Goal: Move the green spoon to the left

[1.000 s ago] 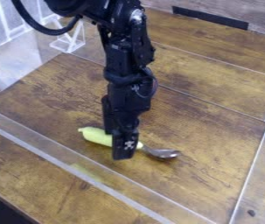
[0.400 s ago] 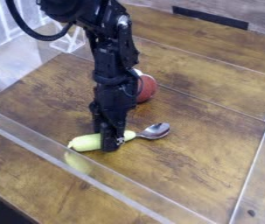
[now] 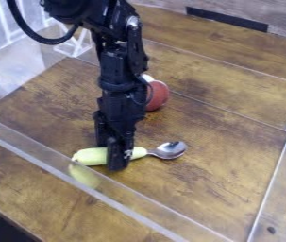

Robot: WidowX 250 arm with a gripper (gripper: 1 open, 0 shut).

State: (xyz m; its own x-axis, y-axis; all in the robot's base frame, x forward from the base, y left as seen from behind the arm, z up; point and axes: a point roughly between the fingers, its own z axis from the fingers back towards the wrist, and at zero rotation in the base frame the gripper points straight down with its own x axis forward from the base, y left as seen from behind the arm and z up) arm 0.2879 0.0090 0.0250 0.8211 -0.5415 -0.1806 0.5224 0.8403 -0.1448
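The green spoon (image 3: 97, 156) lies on the wooden table near its front left. Its yellow-green handle points left and its silver bowl (image 3: 172, 149) points right. My gripper (image 3: 117, 157) comes straight down onto the middle of the handle, with dark fingers on either side of it. The fingers hide that part of the handle, so I cannot make out whether they press on it or stand apart. The spoon rests on the wood.
A red-brown rounded object (image 3: 158, 95) sits just behind the arm, to the right. Clear plastic walls (image 3: 57, 170) fence the table at the front, left and right. A yellowish reflection shows in the front wall below the handle.
The gripper and the spoon have shifted left and toward the front wall. Since the last frame the spoon has settled slightly lower, its bowl a little further right.
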